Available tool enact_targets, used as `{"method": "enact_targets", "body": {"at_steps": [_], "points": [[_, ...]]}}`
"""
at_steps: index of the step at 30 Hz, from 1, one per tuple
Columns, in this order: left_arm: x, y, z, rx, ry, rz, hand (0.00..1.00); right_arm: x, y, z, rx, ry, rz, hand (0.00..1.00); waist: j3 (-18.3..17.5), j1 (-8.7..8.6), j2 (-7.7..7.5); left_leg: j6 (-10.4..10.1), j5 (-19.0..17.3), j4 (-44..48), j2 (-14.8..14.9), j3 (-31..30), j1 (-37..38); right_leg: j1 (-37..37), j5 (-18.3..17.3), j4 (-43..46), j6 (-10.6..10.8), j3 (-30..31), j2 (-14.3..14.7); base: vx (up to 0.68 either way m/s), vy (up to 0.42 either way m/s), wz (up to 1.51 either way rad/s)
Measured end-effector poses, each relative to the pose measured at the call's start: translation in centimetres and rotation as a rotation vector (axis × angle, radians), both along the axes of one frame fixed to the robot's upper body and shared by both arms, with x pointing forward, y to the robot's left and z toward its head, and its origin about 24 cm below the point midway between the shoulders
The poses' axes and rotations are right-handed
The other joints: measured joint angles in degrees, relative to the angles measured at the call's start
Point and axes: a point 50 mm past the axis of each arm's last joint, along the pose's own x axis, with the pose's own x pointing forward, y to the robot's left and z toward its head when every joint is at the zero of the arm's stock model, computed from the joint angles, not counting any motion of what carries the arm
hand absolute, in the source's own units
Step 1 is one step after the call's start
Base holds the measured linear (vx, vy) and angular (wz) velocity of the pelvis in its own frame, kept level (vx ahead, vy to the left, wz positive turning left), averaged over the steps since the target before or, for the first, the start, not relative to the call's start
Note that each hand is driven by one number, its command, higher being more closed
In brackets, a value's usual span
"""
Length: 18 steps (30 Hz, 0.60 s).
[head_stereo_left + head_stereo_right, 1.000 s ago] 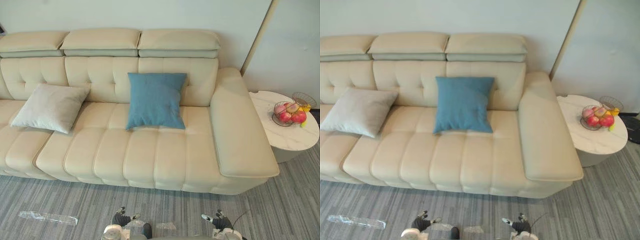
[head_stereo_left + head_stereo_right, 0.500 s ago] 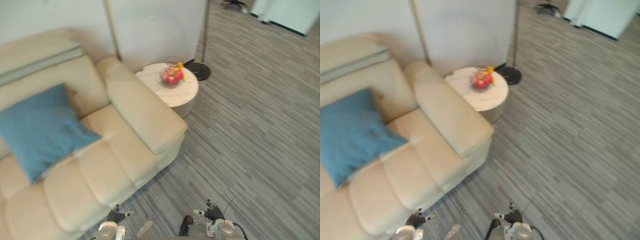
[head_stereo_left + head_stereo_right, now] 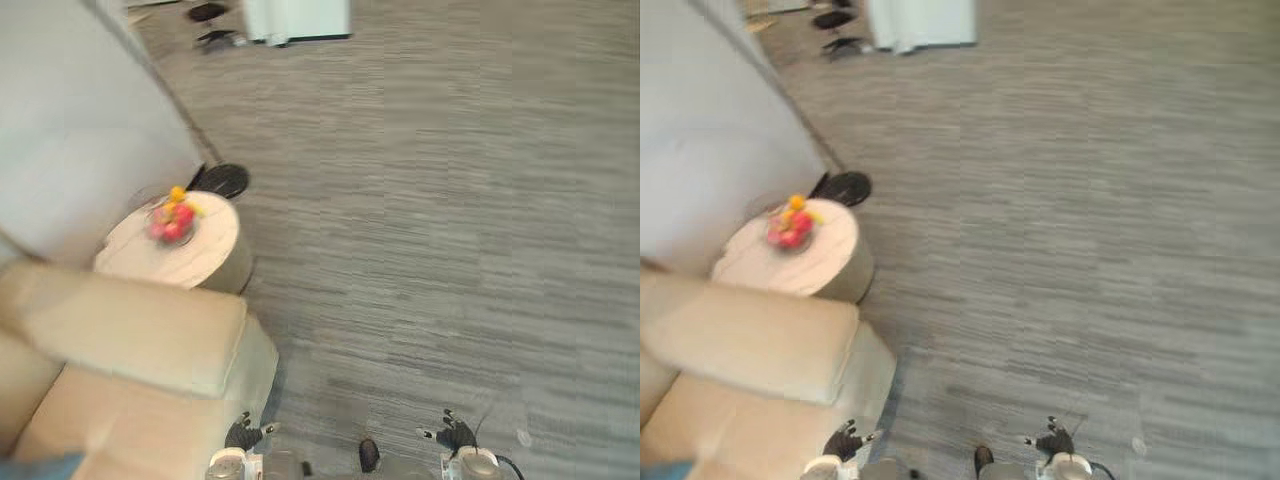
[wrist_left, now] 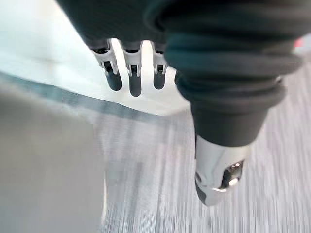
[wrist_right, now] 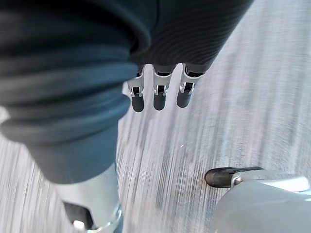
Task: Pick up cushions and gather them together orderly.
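Grey striped carpet (image 3: 450,200): covers the wide floor ahead and to the right, with open room on that side.
Cream leather sofa (image 3: 130,340): end armrest and one seat corner at lower left. Its outer edge meets the carpet just beside the left hand (image 3: 243,434).
Blue cushion (image 3: 35,470): a sliver on the sofa seat at the bottom-left corner, well apart from both hands.
Round counter (image 3: 175,265): just beyond the armrest, near the pale wall (image 3: 90,120), carrying a bowl of fruit (image 3: 171,221) (red and yellow pieces).
Black round base (image 3: 222,181): on the floor behind the counter.
Left hand: low by the sofa corner, fingers (image 4: 135,80) straight, nothing held.
Right hand (image 3: 456,436): low over bare carpet, fingers (image 5: 160,94) straight, nothing held.
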Motion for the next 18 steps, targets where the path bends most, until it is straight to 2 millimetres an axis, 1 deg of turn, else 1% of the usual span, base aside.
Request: {"method": "enact_targets", "body": {"at_steps": [1, 2, 3, 4, 5, 6, 7, 8, 9, 10, 11, 12, 13, 14, 15, 16, 17, 18], "points": [[0.0, -0.5, 0.0, -0.014, 0.000, 0.004, 0.00, 0.1, 0.2, 0.0, 0.005, -0.006, 0.000, 0.00, 0.1, -0.01, 0.80, -0.3, 1.6, -4.6, 0.5, -4.4, -0.2, 0.2, 0.0, 0.0, 0.1, 2.5, 1.5, 0.15, 0.208, -1.86], [0.0, -0.5, -0.1, -0.015, 0.001, 0.009, 0.00, 0.0, 0.3, 0.0, 0.007, -0.005, -0.001, 0.00, 0.2, -0.03, 1.33, -0.4, 2.7, -5.7, 1.2, -5.7, -0.2, 0.4, -0.1, 0.0, 0.2, 3.2, 2.3, 0.19, 0.248, -1.85], [-0.1, -0.7, -0.1, -0.025, 0.004, 0.019, 0.00, -0.3, 0.5, -0.1, 0.022, -0.006, -0.027, 0.00, 0.1, 0.03, 2.36, 0.6, 6.8, -4.8, 2.3, -4.7, 0.9, 1.3, -0.8, 0.3, 1.3, 5.2, 3.4, 0.26, 0.309, -1.57], [0.1, -0.3, 0.0, -0.023, -0.002, 0.030, 0.00, -0.5, 0.8, -0.2, 0.031, -0.011, -0.041, 0.00, 0.0, 0.02, 1.24, 1.2, 5.8, -5.7, 2.5, -1.1, 1.8, 1.1, -1.6, 1.9, 2.9, 5.8, 2.6, 0.24, 0.251, -1.42], [0.2, -0.2, 0.0, -0.020, -0.007, 0.029, 0.00, -0.5, 1.0, -0.2, 0.038, -0.017, -0.043, 0.00, 0.1, 0.01, 0.28, 1.3, 5.5, -6.1, 2.5, 0.2, 2.5, 0.7, -2.3, 3.0, 3.4, 5.6, 2.1, 0.22, 0.208, -1.11], [0.5, 0.1, 0.2, -0.015, -0.018, 0.025, 0.00, -1.0, 1.7, -0.4, 0.058, -0.014, -0.057, 0.00, -0.1, 0.03, -0.73, 1.5, 4.9, -7.1, 2.2, 3.1, 4.0, -1.5, -4.5, 6.8, 4.0, 4.0, 1.1, 0.24, 0.154, -1.05], [0.7, 0.2, 0.3, -0.015, -0.023, 0.025, 0.00, -1.2, 2.3, -0.5, 0.077, -0.010, -0.066, 0.00, -0.2, 0.50, -1.59, 2.0, 4.8, -7.6, 2.3, 6.8, 5.6, -3.5, -6.9, 11.6, 4.9, -0.1, 0.2, 0.28, 0.143, -1.26], [0.7, 0.3, 0.3, -0.014, -0.025, 0.023, 0.00, -1.1, 2.4, -0.5, 0.084, -0.012, -0.065, 0.00, -0.2, 1.25, -1.86, 2.1, 4.6, -7.8, 2.1, 9.0, 7.0, -4.8, -8.1, 14.1, 6.0, -3.1, -0.7, 0.20, 0.079, -1.08], [0.7, 0.3, 0.3, -0.014, -0.023, 0.022, 0.00, -1.1, 2.4, -0.5, 0.086, -0.013, -0.064, 0.00, -0.2, 1.44, -1.97, 2.1, 4.6, -8.2, 2.0, 10.3, 7.6, -5.3, -8.7, 15.1, 6.6, -4.9, -1.2, 0.19, 0.067, -1.05], [0.8, 0.1, 0.2, -0.014, -0.019, 0.008, 0.00, -0.8, 2.4, -0.5, 0.086, -0.018, -0.062, 0.00, 0.1, 1.06, -1.81, 2.1, 4.6, -9.4, 2.1, 13.7, 9.6, -6.9, -9.4, 16.7, 7.5, -13.5, -3.4, 0.19, 0.038, -1.02], [0.7, 0.0, 0.2, -0.009, -0.009, -0.017, 0.00, -0.6, 2.4, -0.4, 0.085, -0.022, -0.060, 0.00, 0.4, 0.55, -1.68, 2.1, 4.6, -10.5, 2.2, 15.8, 11.0, -7.0, -9.6, 15.8, 7.1, -23.7, -6.2, 0.23, 0.031, -0.97], [0.7, 0.0, 0.2, -0.008, -0.008, -0.022, 0.00, -0.5, 2.4, -0.4, 0.085, -0.022, -0.059, 0.00, 0.4, 0.48, -1.68, 2.2, 4.5, -10.8, 2.3, 16.6, 11.4, -7.0, -9.7, 15.3, 6.6, -26.2, -6.8, 0.26, -0.063, -1.00], [0.7, -0.2, 0.1, -0.011, 0.004, -0.033, 0.00, -0.2, 2.2, -0.3, 0.080, -0.024, -0.055, 0.00, 0.4, 0.23, -1.71, 2.1, 4.3, -12.5, 3.1, 18.4, 13.1, -6.3, -8.4, 12.4, 4.0, -34.2, -7.7, 0.18, -0.066, -0.78], [0.7, -0.2, 0.0, -0.011, 0.007, -0.035, 0.00, -0.2, 2.2, -0.3, 0.080, -0.025, -0.055, 0.00, 0.4, 0.21, -1.60, 2.0, 4.3, -12.8, 3.3, 18.6, 13.4, -6.3, -7.9, 11.8, 3.5, -35.0, -7.3, 0.29, -0.157, -1.07], [0.8, -0.3, 0.0, -0.014, 0.013, -0.043, 0.00, -0.1, 2.2, -0.4, 0.080, -0.021, -0.055, 0.00, 0.8, 0.19, -0.96, 1.9, 4.3, -13.6, 4.3, 19.6, 14.2, -6.1, -6.8, 11.8, 3.7, -35.0, -6.0, 0.21, -0.133, -0.65], [0.8, -0.4, 0.0, -0.016, 0.014, -0.045, 0.00, 0.0, 2.1, -0.3, 0.080, -0.021, -0.060, 0.00, 0.9, 0.10, -0.68, 1.9, 4.3, -13.8, 4.6, 19.8, 14.5, -6.4, -6.7, 12.4, 3.9, -35.1, -5.7, 0.29, -0.193, -0.98], [1.3, -1.0, 0.0, -0.031, 0.013, -0.052, 0.00, 1.0, 1.4, 0.1, 0.073, -0.047, -0.077, 0.00, 2.5, -0.10, 1.01, 1.8, 4.4, -14.4, 6.9, 20.8, 17.2, -10.0, -6.9, 20.5, 5.0, -37.7, -5.7, 0.18, -0.145, -0.82], [1.3, -1.4, 0.0, -0.040, 0.016, -0.054, 0.00, 1.4, 1.2, 0.3, 0.066, -0.061, -0.078, 0.00, 2.8, -0.47, 1.52, 1.8, 4.4, -14.7, 8.3, 21.7, 19.0, -10.7, -9.3, 19.1, 4.0, -40.5, -6.3, 0.23, -0.161, -0.79]]}}
